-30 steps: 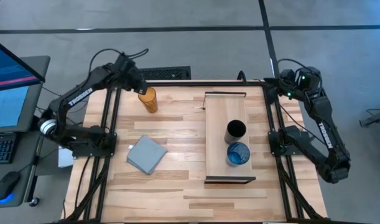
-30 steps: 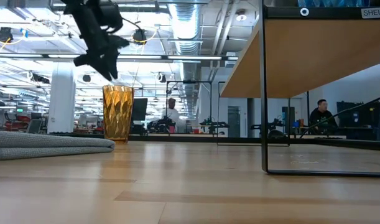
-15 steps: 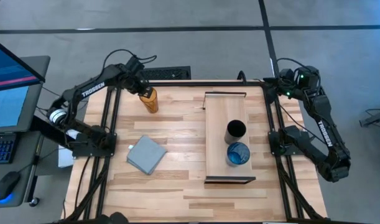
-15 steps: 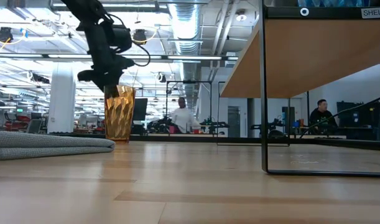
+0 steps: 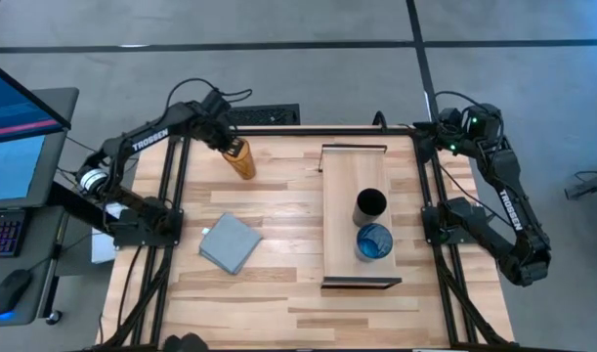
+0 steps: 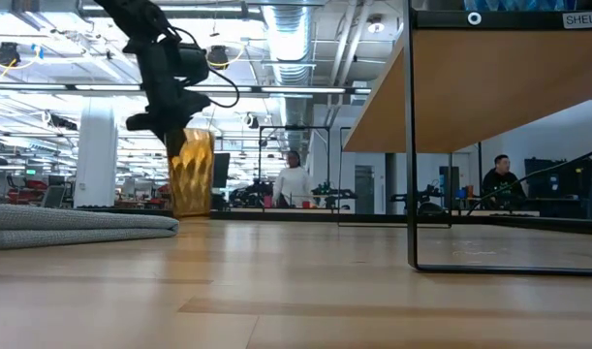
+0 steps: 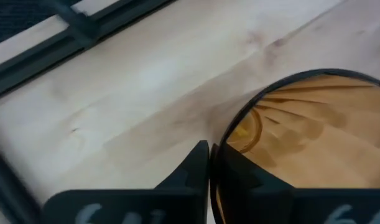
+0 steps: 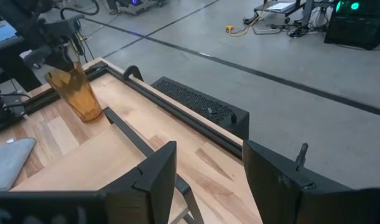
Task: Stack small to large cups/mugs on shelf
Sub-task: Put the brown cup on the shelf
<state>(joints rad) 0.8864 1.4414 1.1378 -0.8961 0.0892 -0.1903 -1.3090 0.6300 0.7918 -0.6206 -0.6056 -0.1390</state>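
With the left gripper clenched on the rim of the tilted amber tumbler near the desk's far-left corner, we should lift clear before carrying toward the shelf, where 2 cups wait; the right gripper, released, idles.

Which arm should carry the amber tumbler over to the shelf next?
The left. The left gripper is already clamped on the rim of the amber tumbler, which it has tilted. The right gripper is open, parked at the table's far right corner. The shelf already holds the black cup and blue cup.
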